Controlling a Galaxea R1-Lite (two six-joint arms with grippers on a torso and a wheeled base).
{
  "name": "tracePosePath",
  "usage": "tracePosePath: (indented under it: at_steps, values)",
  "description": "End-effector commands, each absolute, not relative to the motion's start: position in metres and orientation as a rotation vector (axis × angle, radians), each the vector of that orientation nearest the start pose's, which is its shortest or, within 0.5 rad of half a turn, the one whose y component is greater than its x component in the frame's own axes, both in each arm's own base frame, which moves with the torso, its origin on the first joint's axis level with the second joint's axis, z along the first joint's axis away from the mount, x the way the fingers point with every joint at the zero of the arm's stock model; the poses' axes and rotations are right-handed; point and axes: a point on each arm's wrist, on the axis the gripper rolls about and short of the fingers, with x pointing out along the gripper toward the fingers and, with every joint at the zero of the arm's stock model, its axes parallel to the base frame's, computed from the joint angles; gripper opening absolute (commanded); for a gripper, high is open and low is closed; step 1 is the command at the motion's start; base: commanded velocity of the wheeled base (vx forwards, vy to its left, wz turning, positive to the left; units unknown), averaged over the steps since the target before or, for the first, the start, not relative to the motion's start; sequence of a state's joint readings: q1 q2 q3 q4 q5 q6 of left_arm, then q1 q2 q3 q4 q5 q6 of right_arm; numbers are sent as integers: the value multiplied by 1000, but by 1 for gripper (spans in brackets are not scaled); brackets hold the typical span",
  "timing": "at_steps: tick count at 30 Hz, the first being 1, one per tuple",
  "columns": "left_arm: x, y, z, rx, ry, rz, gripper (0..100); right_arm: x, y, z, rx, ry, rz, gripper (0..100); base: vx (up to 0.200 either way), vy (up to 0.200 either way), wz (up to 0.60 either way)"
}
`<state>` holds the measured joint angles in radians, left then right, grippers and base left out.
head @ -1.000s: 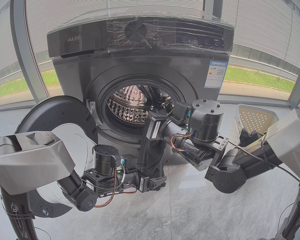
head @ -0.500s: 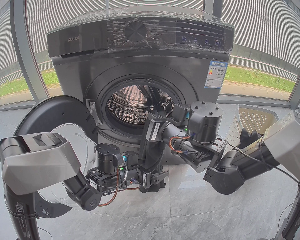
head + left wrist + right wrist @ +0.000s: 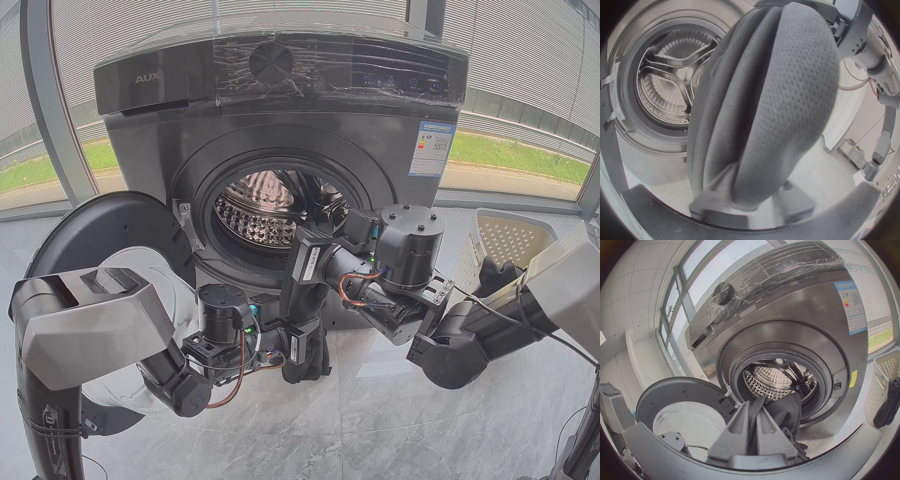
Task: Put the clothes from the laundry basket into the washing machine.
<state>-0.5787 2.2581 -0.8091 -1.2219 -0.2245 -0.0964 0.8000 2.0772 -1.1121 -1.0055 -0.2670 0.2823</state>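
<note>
The right gripper (image 3: pixel 753 410) has its jaws pressed together on the upper edge of a dark grey mesh-knit garment (image 3: pixel 775 93), holding it up just in front of the lower rim of the porthole. Lower down, the left gripper (image 3: pixel 750 203) has its jaws spread on either side of the cloth's hanging tail, not yet nipping it as far as I can judge. The garment hangs outside the dark grey front-loading washing machine (image 3: pixel 187 144), its bottom near the pale marble-look floor (image 3: pixel 375 425). The step in hand looks like gathering the loose tail. Next, the left jaws should close on it, and then the right gripper should let go, leaving the garment in the left. The round door (image 3: pixel 112 231) stands swung wide on the robot's left, close to the left arm's elbow. A pale perforated plastic laundry basket (image 3: pixel 519 237) sits on the robot's right with another dark piece (image 3: pixel 497 272) draped over its rim, waiting its turn
</note>
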Motion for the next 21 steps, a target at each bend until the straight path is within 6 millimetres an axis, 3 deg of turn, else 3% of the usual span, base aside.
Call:
tracePosePath:
  at_steps: [1,7,13,14,21]
  values:
    - [319,-217,49,-54,241,-790,0,291,288,163,293,45,527,0,0,0,0]
    - [299,-215,69,-60,207,-824,0,296,288,155,286,49,514,0,0,0,0]
    - [287,-213,67,-56,211,-837,0,298,286,149,288,37,536,0,0,0,0]
    - [286,-214,67,-57,205,-838,0,298,286,149,290,38,537,100,0,0,0]
    - [284,-209,73,-66,161,-831,0,324,257,147,272,31,446,100,0,0,0]
